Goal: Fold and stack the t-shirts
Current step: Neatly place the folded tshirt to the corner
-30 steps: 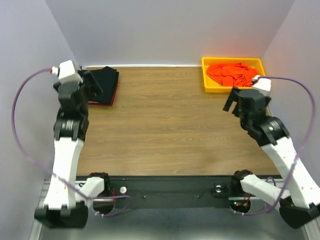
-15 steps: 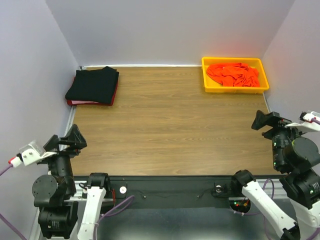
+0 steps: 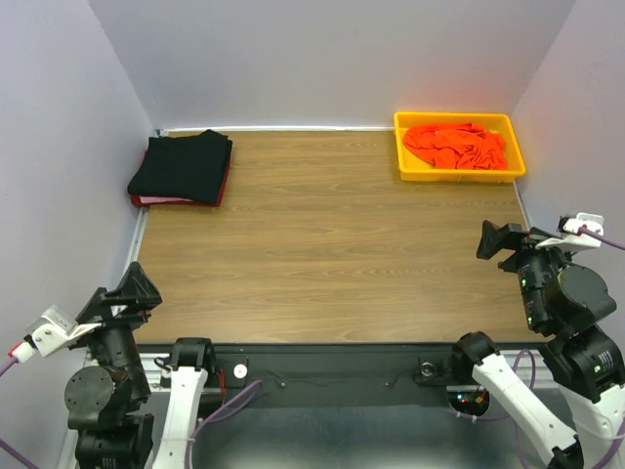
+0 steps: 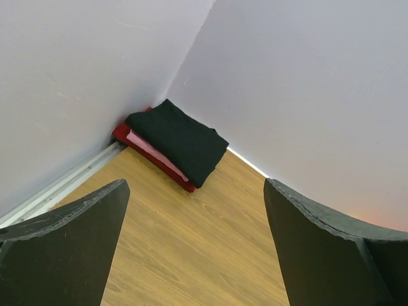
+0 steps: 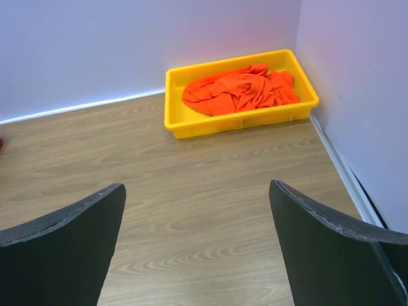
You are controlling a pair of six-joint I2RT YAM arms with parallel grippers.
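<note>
At the near left corner, the left gripper (image 3: 129, 293) hangs high by the table (image 3: 332, 244) edge, its jaws wide apart and holding nothing. In the far left corner lies the finished pile: a black shirt (image 3: 184, 166) folded into a neat, flat rectangle on top, with a pink shirt (image 4: 152, 150) and a dark red shirt (image 4: 167, 171) showing as thin edges beneath it. The bare wood between the arms carries no cloth. In the far right corner a yellow tray (image 3: 401, 151) holds an orange shirt (image 3: 454, 145), crumpled and unfolded. The right gripper (image 3: 500, 239) hangs at the near right edge, jaws likewise spread and empty. The pile looks complete for now, and the orange shirt appears to be next: an arm would have to reach into the tray, lift the soft, bunched cloth out and spread it flat on the wood before folding.
</note>
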